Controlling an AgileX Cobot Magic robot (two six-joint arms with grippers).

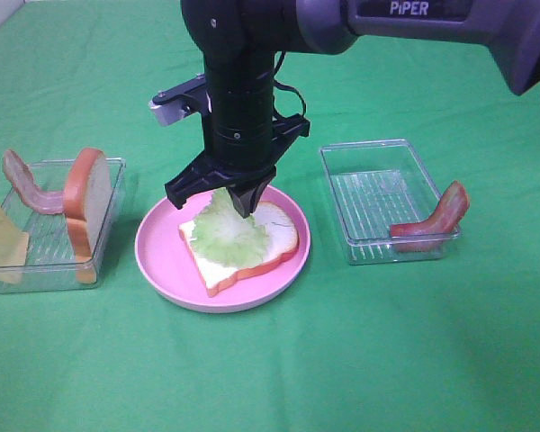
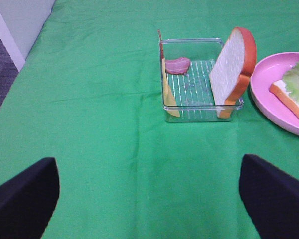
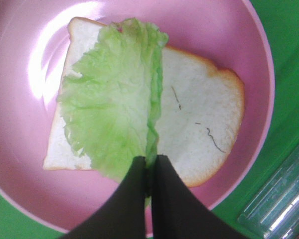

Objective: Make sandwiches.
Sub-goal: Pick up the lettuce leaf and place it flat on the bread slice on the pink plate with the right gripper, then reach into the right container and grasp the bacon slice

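Found right gripper (image 1: 241, 200) clamped on one edge of the lettuce leaf (image 1: 227, 236), jaws drawn together with the ruffled rim pinched between the tips. Saw the rest of the leaf draped just below and to one side of the jaws, over the bread slice (image 1: 277, 236) lying flat on the pink plate (image 1: 157, 247), partly folded and covering roughly half the slice. Judged the step in hand as laying lettuce on the base slice — not yet released. Expected the next move to call for opening the jaws low over the bread to let the leaf settle flat, then a straight lift clear without dragging it.

Found left gripper (image 2: 149, 199) with jaws wide apart, nothing between them, only green cloth (image 2: 114, 99) beneath and the left tray (image 1: 49, 270) well ahead of the tips.

Counted:
- bread slices, two: one under the right jaws, one upright bread slice (image 1: 83, 202) in the left tray
- lettuce, one
- bacon, two: one bacon strip (image 1: 27, 187) in the left tray, a second bacon strip (image 1: 436, 219) in the right tray (image 1: 378, 193)
- cheese square (image 1: 0, 243), one, in the left tray
- clear trays, two; plate, one
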